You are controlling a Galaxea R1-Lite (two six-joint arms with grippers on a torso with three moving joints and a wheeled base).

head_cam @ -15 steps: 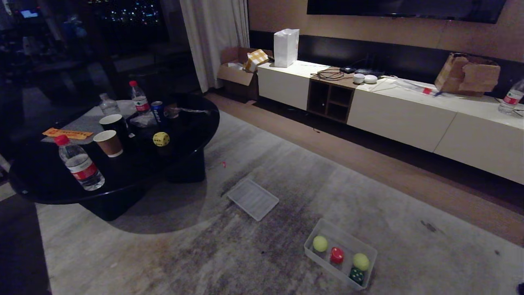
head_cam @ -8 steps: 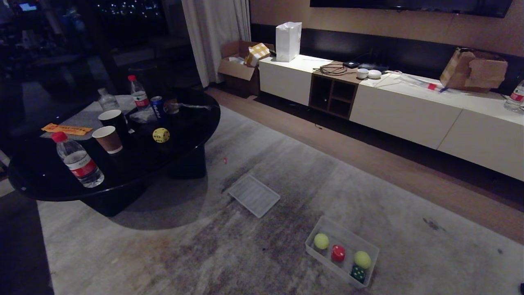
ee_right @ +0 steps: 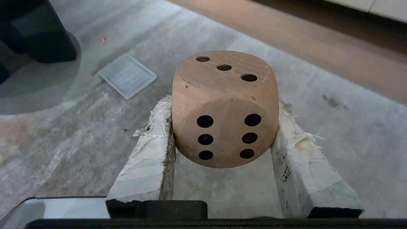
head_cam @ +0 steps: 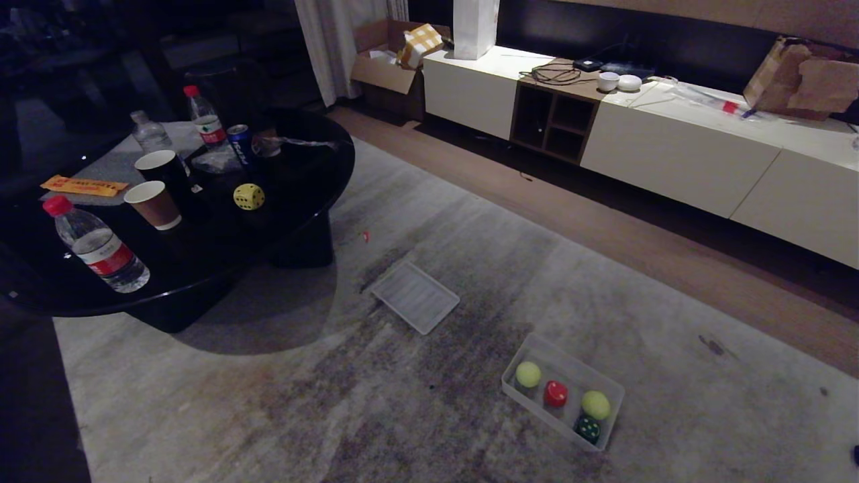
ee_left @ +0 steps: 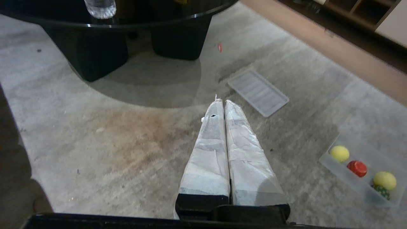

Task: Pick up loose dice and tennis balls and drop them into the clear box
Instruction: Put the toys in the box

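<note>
The tan wooden die (ee_right: 225, 109) sits clamped between the right gripper's (ee_right: 225, 127) tape-wrapped jaws, held above the grey rug (head_cam: 429, 402). The left gripper (ee_left: 221, 103) hangs over the rug with its jaws pressed together, empty. On the rug, the clear plastic box (head_cam: 607, 429) holds two yellow-green tennis balls (head_cam: 528, 374), a red die (head_cam: 555, 393) and a dark green die (head_cam: 588, 429). A yellow die (head_cam: 249, 196) rests near the middle of the black round bench (head_cam: 295, 215).

clear box (head_cam: 607, 419) lower right on rug: two tennis balls (head_cam: 528, 373), red die (head_cam: 555, 393), green die (head_cam: 588, 428) inside. yellow die (head_cam: 248, 196) upper left, on table. tan die (ee_right: 224, 108) clamped mid-frame in right wrist view, six facing camera.
</note>
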